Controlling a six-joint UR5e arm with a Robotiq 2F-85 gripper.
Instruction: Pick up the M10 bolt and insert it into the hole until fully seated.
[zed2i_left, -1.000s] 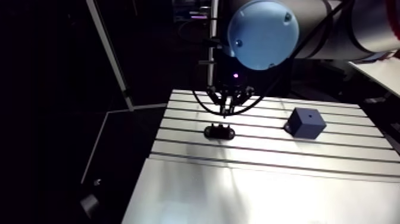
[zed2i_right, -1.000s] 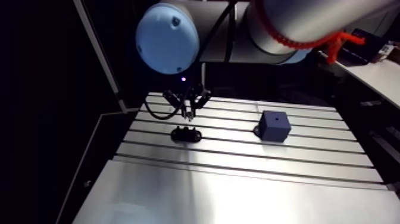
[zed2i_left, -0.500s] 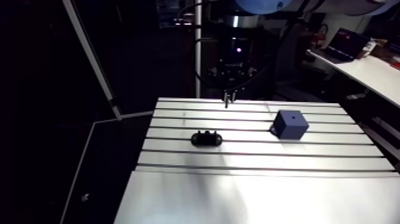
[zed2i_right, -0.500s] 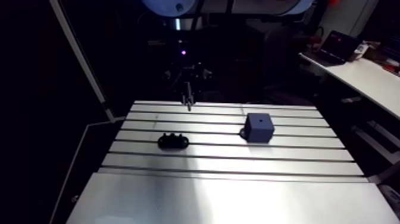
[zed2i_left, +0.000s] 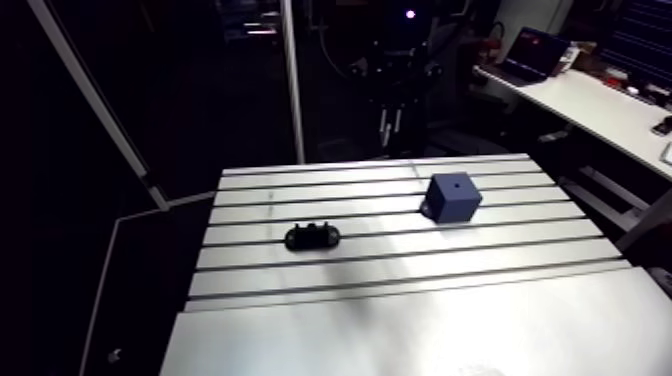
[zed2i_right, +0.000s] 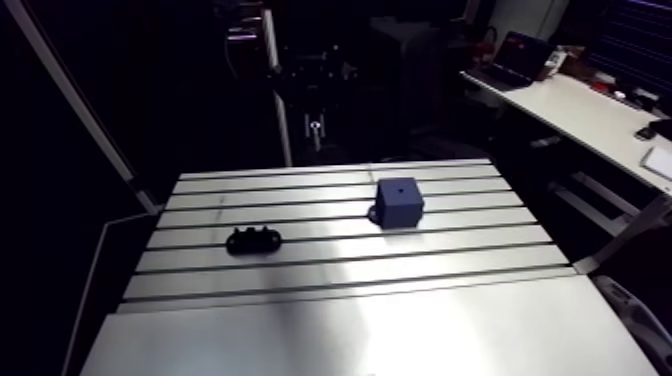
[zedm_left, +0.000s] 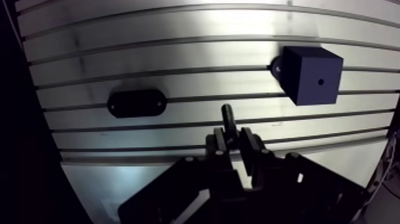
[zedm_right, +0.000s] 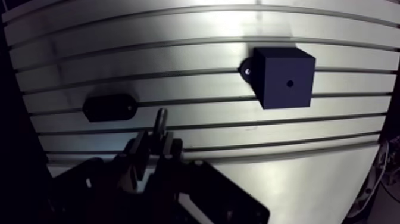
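Observation:
My gripper (zedm_left: 232, 142) is shut on the dark M10 bolt (zedm_left: 228, 119), whose shank sticks out past the fingertips. In the arm view the gripper (zed2i_left: 390, 118) hangs high over the table's far edge. A dark blue cube (zedm_left: 312, 74) with a small hole (zedm_left: 320, 81) in its top face stands on the slotted table (zed2i_left: 400, 330), ahead of the gripper and off to one side. The cube (zed2i_left: 455, 197) sits near the table's back right.
A black oval holder (zedm_left: 136, 103) lies on the table ahead of the gripper, on the side away from the cube; in the arm view the holder (zed2i_left: 312, 236) is left of the cube. A slanted metal post (zed2i_left: 90, 100) stands off the table's left side.
The gripper has lifted from just above the black holder, carrying the bolt upward and toward the cube's side. The arm camera has shifted as well; cube and holder stay put.

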